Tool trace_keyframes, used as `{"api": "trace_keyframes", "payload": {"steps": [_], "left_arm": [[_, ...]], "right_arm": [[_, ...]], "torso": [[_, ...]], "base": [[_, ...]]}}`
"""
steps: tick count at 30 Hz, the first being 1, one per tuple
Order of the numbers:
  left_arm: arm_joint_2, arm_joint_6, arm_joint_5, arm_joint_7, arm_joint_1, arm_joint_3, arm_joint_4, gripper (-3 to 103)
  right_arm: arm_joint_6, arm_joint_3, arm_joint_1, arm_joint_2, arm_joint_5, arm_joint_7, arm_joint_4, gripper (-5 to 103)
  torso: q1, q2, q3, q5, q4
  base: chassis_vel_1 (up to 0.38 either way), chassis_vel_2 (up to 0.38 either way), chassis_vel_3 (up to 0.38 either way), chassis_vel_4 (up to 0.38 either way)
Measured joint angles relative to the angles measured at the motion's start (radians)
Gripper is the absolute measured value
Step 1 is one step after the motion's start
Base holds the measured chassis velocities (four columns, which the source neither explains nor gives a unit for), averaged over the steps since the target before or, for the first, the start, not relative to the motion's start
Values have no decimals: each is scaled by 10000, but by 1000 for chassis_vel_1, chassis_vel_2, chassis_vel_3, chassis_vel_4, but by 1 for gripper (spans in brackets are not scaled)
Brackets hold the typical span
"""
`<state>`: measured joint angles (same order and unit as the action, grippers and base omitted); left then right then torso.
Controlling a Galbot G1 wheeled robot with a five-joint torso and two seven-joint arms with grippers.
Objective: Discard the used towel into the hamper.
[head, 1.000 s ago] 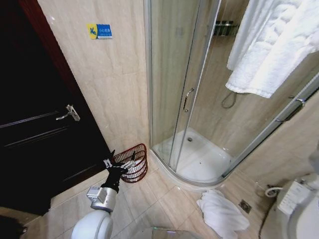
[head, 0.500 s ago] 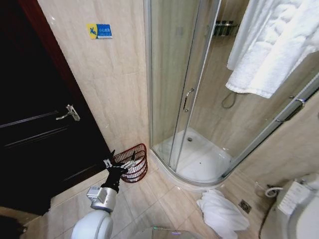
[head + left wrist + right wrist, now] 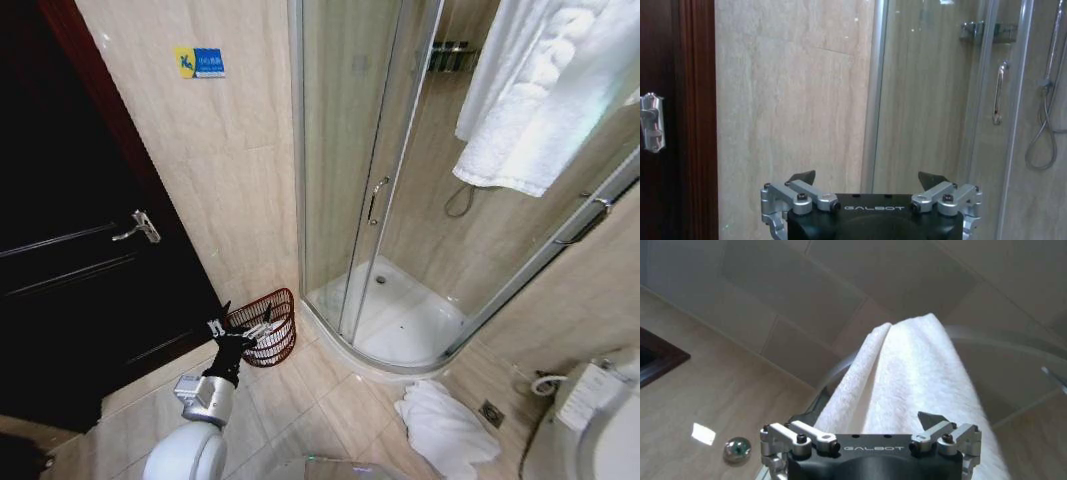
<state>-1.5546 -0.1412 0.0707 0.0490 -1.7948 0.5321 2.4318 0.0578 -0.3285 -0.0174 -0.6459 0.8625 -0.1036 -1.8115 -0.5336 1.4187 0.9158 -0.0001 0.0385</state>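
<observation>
A white towel (image 3: pixel 540 90) hangs over the shower screen's top at the upper right. In the right wrist view the same kind of white towel (image 3: pixel 920 385) drapes just beyond my right gripper (image 3: pixel 863 417), whose fingers stand apart with nothing clamped between them. A second white towel (image 3: pixel 445 430) lies crumpled on the floor tiles by the shower tray. The hamper (image 3: pixel 272 325), a dark red wire basket, stands on the floor against the wall beside the door. My left gripper (image 3: pixel 240 325) hovers open well above the hamper and holds nothing; the left wrist view shows that left gripper (image 3: pixel 867 177) facing the wall.
A dark wooden door (image 3: pixel 70 250) with a metal handle is at the left. The glass shower enclosure (image 3: pixel 380 200) with its white tray fills the middle. A toilet (image 3: pixel 590 420) sits at the lower right. Open floor tiles lie between hamper and floor towel.
A grey shape at the head view's right edge has left the picture, and the hanging towel's folds have shifted a little. The left arm has stayed still.
</observation>
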Motion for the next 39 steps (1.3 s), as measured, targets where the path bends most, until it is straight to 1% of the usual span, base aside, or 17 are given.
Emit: {"api": "trace_keyframes", "payload": {"steps": [1, 3, 5, 7, 8, 11, 12, 15, 19, 24, 26, 28, 29, 32, 33, 36, 39], "left_arm": [[4, 0, 0, 1, 0, 0, 0, 100], [2, 0, 0, 0, 0, 0, 0, 100], [2, 0, 0, 2, 0, 0, 0, 100], [3, 0, 0, 1, 0, 0, 0, 100], [3, 0, 0, 1, 0, 0, 0, 100], [2, 0, 0, 1, 0, 0, 0, 100], [2, 0, 0, 1, 0, 0, 0, 100], [2, 0, 0, 1, 0, 0, 0, 100], [3, 0, 0, 1, 0, 0, 0, 100], [3, 0, 0, 1, 0, 0, 0, 100], [3, 0, 0, 1, 0, 0, 0, 100], [3, 0, 0, 1, 0, 0, 0, 100], [3, 0, 0, 1, 0, 0, 0, 100], [2, 0, 0, 1, 0, 0, 0, 100], [2, 0, 0, 1, 0, 0, 0, 100], [2, 0, 0, 1, 0, 0, 0, 100], [3, 0, 0, 1, 0, 0, 0, 100]], "right_arm": [[-149, 1100, -1486, -471, -319, -182, 772, 100], [-157, 1640, -2305, -924, -775, -366, 1339, 100], [-159, 1779, -2582, -1162, -1091, -473, 1572, 100], [-215, 1899, -2997, -1813, -2092, -851, 2054, 100], [-215, 1899, -2997, -1813, -2092, -851, 2054, 100], [-367, 1932, -3354, -2461, -3406, -1406, 2521, 100], [-367, 1932, -3354, -2461, -3406, -1406, 2521, 100], [-486, 1962, -3787, -2919, -4502, -1796, 3057, 100], [-689, 1864, -4106, -3143, -5086, -1996, 3473, 100], [-891, 1558, -4241, -2975, -5538, -2051, 3853, 100], [-912, 1518, -4243, -2891, -5574, -2033, 3895, 100], [-1215, 1541, -4283, -2629, -4946, -2053, 3922, 100], [-1215, 1541, -4283, -2629, -4946, -2053, 3922, 100], [-1625, 1816, -4458, -2519, -3629, -2071, 3871, 100], [-1625, 1816, -4458, -2519, -3629, -2071, 3871, 100], [-1874, 2039, -4599, -2560, -2900, -1996, 3772, 101], [-2054, 2280, -4787, -2753, -2217, -1915, 3727, 88]], "torso": [[0, 0, 0, -1, 2], [0, 0, 0, -4, 0], [1, 0, 0, -6, 1], [0, 0, 0, 2, 2], [0, 0, 0, 2, 2], [0, 0, 0, -1, 2], [0, 0, 0, -1, 2], [0, 0, 0, 1, 1], [0, 0, 0, -2, 2], [0, 0, 0, 3, 1], [0, 0, 0, 3, 1], [0, 0, -1, 5, -3], [0, 0, -1, 5, -3], [0, 0, -1, 3, -3], [0, 0, -1, 3, -3], [0, 2, -1, -1, -1], [0, 2, -1, -4, 1]], "base": [[0, 0, 0, 0], [0, 0, 0, 0], [0, 0, 0, 0], [0, 0, 0, 0], [0, 0, 0, 0], [0, 0, 0, 0], [0, 0, 0, 0], [0, 0, 0, 0], [0, 0, 0, 0], [0, 0, 0, 0], [0, 0, 0, 0], [0, 0, 0, 0], [0, 0, 0, 0], [0, 0, 0, 0], [0, 0, 0, 0], [0, 0, 0, 0], [0, 0, 0, 0]]}}
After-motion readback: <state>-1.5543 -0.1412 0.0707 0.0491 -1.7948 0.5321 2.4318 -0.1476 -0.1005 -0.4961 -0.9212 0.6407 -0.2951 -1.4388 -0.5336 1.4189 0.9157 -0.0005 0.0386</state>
